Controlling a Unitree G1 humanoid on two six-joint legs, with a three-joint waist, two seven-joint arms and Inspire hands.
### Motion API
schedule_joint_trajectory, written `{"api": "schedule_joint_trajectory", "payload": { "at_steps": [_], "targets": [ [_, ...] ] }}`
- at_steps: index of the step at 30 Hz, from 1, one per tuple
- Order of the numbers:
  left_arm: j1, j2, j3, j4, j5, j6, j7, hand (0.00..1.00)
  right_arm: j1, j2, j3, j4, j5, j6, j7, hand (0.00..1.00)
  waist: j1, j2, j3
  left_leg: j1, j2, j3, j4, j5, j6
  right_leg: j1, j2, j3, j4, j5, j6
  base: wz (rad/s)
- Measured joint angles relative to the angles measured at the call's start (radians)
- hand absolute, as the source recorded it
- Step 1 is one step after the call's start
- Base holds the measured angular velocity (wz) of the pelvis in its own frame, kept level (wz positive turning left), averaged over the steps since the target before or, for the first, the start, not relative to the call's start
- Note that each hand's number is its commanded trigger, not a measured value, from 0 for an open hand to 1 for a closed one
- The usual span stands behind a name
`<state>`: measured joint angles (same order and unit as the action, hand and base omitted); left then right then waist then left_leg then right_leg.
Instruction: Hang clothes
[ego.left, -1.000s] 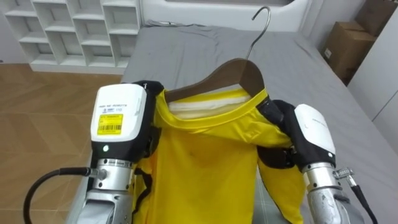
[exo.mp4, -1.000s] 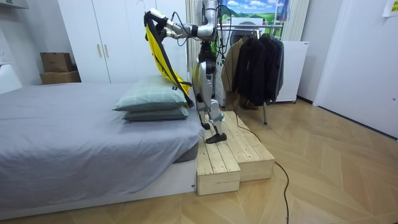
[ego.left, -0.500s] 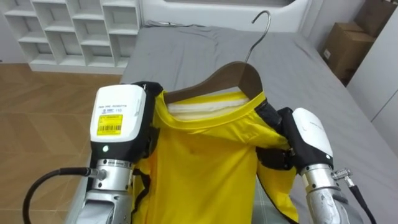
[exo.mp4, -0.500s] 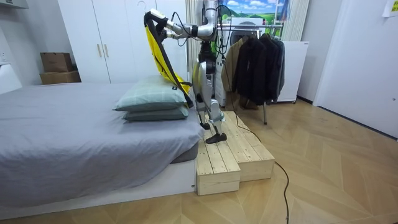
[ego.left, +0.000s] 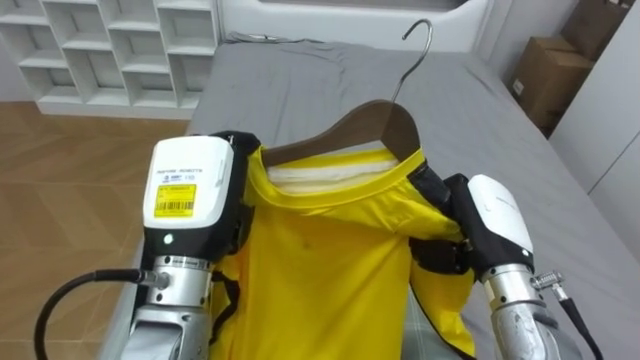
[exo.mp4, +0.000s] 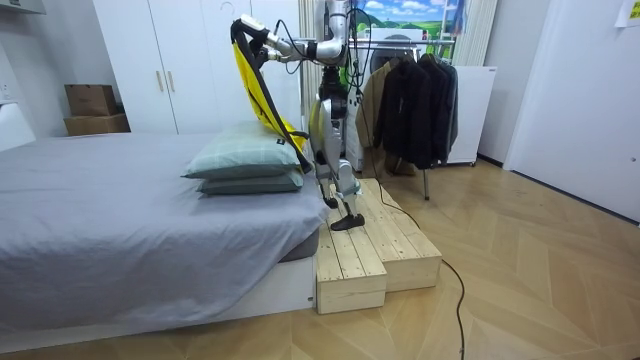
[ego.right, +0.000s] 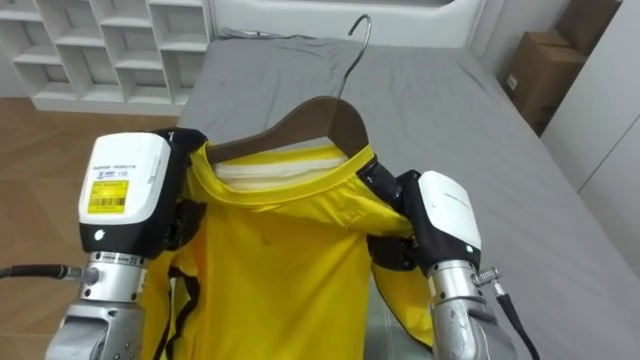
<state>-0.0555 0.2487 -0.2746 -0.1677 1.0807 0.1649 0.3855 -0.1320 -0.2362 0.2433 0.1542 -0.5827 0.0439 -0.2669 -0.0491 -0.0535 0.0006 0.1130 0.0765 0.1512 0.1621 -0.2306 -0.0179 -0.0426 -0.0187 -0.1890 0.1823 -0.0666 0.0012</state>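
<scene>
Yellow shirt stays raised on its hanger.

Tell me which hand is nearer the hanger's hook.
Right. The right hand grips the shirt just below and right of the hook; the left hand holds the opposite shoulder, farther off to its lower left.

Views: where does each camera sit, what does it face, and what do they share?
Left eye view: on the head, looking down at shirt on hanger over bed; left hand, right hand show.
Right eye view: same scene, slightly offset.
Room view: across the room, facing the robot on a wooden step.
All share shirt, bed.
</scene>
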Motion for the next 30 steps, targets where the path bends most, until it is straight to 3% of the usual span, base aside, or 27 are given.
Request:
{"api": "schedule_joint_trajectory", "payload": {
  "at_steps": [3, 12, 17, 19, 30],
  "targets": [
    [0.0, 0.0, -0.002, 0.0, -0.005, 0.0, 0.0, 0.0, 0.0, 0.0, -0.003, 0.0, 0.0, 0.0, -0.001, 1.0, -0.001, -0.001, 0.0003, 0.0, 0.0, 0.0, 0.0, 0.0, 0.0, 0.0, 0.0, 0.0, 0.001, 0.0, 0.0, 0.0],
    [0.0, -0.011, -0.056, 0.0, -0.186, 0.0, -0.006, 0.0, 0.0, 0.001, 0.008, 0.028, -0.015, 0.001, -0.006, 1.0, 0.004, 0.005, 0.0042, 0.001, 0.0, 0.0, 0.001, 0.0, 0.0, 0.002, 0.0, -0.003, 0.002, 0.0, 0.0, 0.0],
    [0.0, -0.019, -0.091, 0.0, -0.206, -0.001, -0.011, 0.0, -0.001, 0.006, 0.018, 0.029, -0.019, 0.001, -0.007, 1.0, 0.013, 0.017, 0.0117, 0.001, 0.0, 0.0, 0.0, 0.0, 0.0, 0.002, 0.0, -0.003, 0.002, 0.0, 0.0, 0.0],
    [0.0, -0.036, -0.118, 0.0, -0.207, -0.006, -0.023, 0.0, -0.001, 0.006, 0.029, 0.029, -0.038, 0.001, -0.007, 1.0, 0.023, 0.02, 0.0138, -0.002, 0.0, 0.0, 0.0, 0.0, 0.0, -0.001, 0.0, -0.003, 0.001, 0.0, 0.0, 0.0],
    [0.0, -0.04, -0.135, 0.0, -0.206, -0.018, -0.047, 0.0, -0.009, 0.059, 0.029, 0.028, -0.134, 0.001, -0.007, 1.0, 0.026, 0.024, 0.0112, -0.012, 0.0, 0.0, 0.004, 0.0, 0.0, -0.01, 0.0, -0.001, 0.002, 0.0, 0.0, 0.0]
  ]
}}
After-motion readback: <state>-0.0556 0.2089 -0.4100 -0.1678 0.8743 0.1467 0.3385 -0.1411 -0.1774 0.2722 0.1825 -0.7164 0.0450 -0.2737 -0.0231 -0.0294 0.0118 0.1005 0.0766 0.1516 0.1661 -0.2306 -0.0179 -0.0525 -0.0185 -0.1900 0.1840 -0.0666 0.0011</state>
